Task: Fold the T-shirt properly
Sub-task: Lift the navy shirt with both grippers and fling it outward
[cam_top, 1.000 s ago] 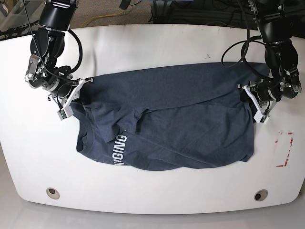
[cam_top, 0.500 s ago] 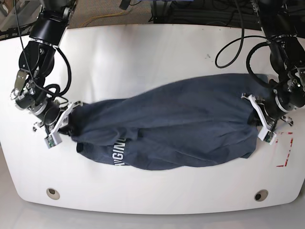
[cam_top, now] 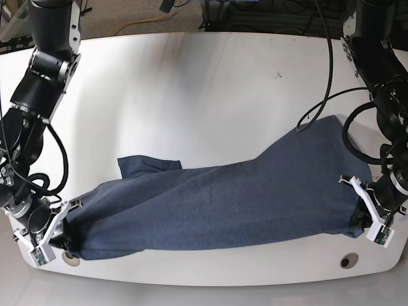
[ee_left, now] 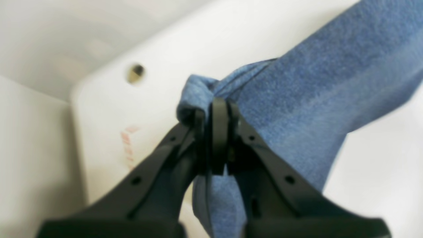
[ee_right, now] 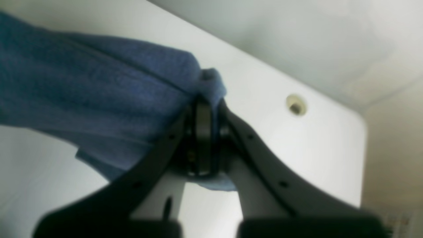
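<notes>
Progress looked partial: the T-shirt [cam_top: 217,204] was held up by its two ends over the worktop [cam_top: 191,95], while the folds and any squaring-up were, by my judgement, yet to come. The left hand [ee_left: 216,132] was pressed together, pinching a bunched corner of cloth, with the garment stretching away from its fingertips; the right hand [ee_right: 201,132] was likewise clamped on the opposite corner, the fabric running off to its own side. Between the two hands the shirt hung in a taut, slightly sagging band, and a small flap poked out on the side nearer the right hand's grip. Compared with a second earlier, both hands had risen higher over the worktop, lifting the shirt between them, and the white lettering, formerly exposed, was covered.
</notes>
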`<state>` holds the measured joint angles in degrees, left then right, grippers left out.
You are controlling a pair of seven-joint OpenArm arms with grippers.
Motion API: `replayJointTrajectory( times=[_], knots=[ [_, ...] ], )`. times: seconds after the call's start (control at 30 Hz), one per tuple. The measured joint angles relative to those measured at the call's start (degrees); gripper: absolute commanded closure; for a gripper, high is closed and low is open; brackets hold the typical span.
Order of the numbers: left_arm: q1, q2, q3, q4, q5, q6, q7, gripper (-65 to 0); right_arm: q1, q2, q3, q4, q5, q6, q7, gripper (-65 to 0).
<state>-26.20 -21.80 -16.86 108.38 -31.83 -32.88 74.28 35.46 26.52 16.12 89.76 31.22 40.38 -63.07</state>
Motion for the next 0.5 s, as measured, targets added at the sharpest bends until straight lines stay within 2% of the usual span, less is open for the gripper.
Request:
replayJointTrajectory(
  times=[0.37,0.5],
  knots=[
    [-13.22,-2.78,0.00,0.20,-0.39,-0.15,0.52,0.0,18.67,3.15,-8.87,-6.51,0.15,0.11,0.20,0.0],
    [-19.93,-4.61,0.09,0.20,-0.83,-0.17,2.71,0.0,24.39,3.69,-11.61,-8.20,0.90,0.20,1.03,0.0]
  ],
)
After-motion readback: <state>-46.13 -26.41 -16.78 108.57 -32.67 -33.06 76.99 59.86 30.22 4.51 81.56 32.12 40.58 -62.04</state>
